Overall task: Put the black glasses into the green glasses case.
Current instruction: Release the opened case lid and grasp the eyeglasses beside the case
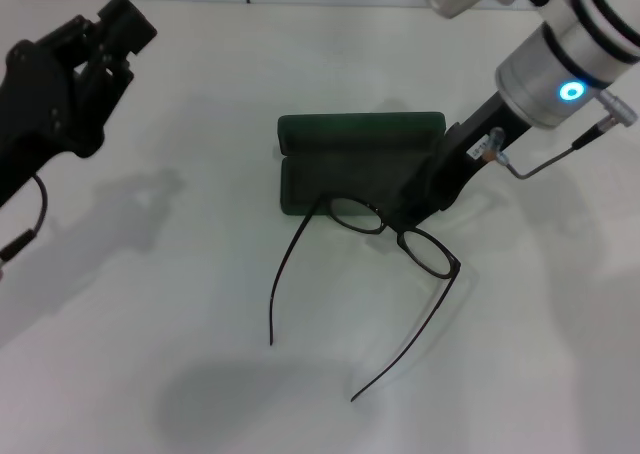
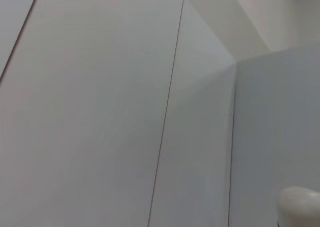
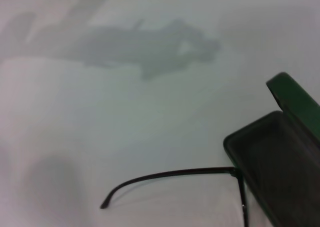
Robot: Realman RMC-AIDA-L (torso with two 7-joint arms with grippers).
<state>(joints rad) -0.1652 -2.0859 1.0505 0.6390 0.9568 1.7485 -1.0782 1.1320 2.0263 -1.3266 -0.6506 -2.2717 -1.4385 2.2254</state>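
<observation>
Open worktop (image 1: 150,304) left of the black glasses (image 1: 400,236); right gripper (image 1: 412,209) blocking the green glasses case (image 1: 355,164) right end.

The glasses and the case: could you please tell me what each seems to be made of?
The glasses look like thin black plastic or coated wire, slightly glossy; the slim temples suggest metal, but that stays open. The case looks like a rigid shell with a matte dark green covering; its open inside appears dark and dull, perhaps fabric-lined.
</observation>
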